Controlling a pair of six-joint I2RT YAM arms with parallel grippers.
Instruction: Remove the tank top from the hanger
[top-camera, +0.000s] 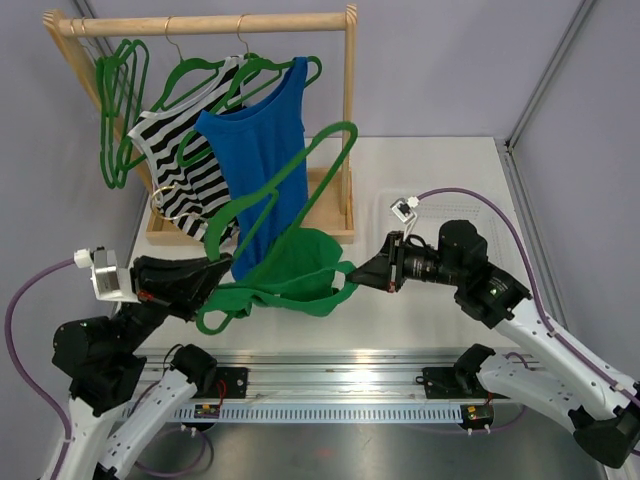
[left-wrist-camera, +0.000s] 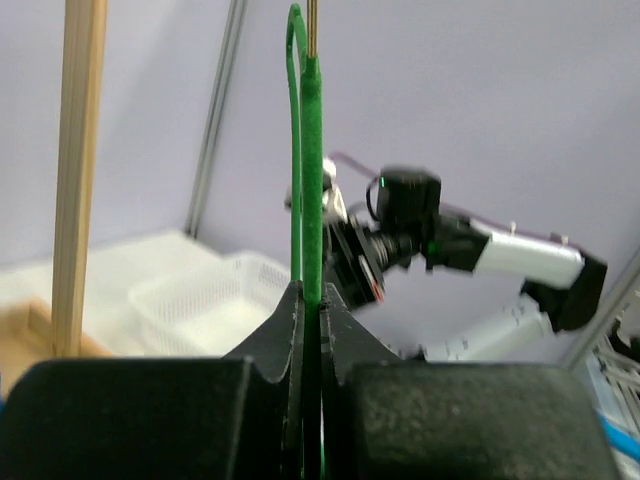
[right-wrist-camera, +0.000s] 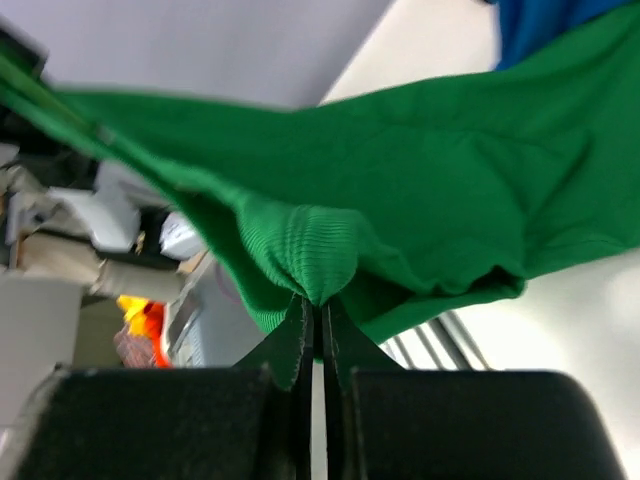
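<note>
A green tank top (top-camera: 300, 268) hangs low between my two grippers above the table's front. A green hanger (top-camera: 300, 180) slants from my left gripper up toward the rack. My left gripper (top-camera: 226, 268) is shut on the hanger's neck; in the left wrist view the hanger (left-wrist-camera: 311, 170) rises straight from my left gripper (left-wrist-camera: 312, 295). My right gripper (top-camera: 357, 273) is shut on the tank top's edge. In the right wrist view my right gripper (right-wrist-camera: 318, 305) pinches a bunched fold of the tank top (right-wrist-camera: 400, 190).
A wooden clothes rack (top-camera: 210, 25) stands at the back left with empty green hangers (top-camera: 120, 100), a black-and-white striped top (top-camera: 180, 160) and a blue tank top (top-camera: 262, 160) on hangers. A white mesh tray (top-camera: 430, 215) lies at the right, behind my right arm.
</note>
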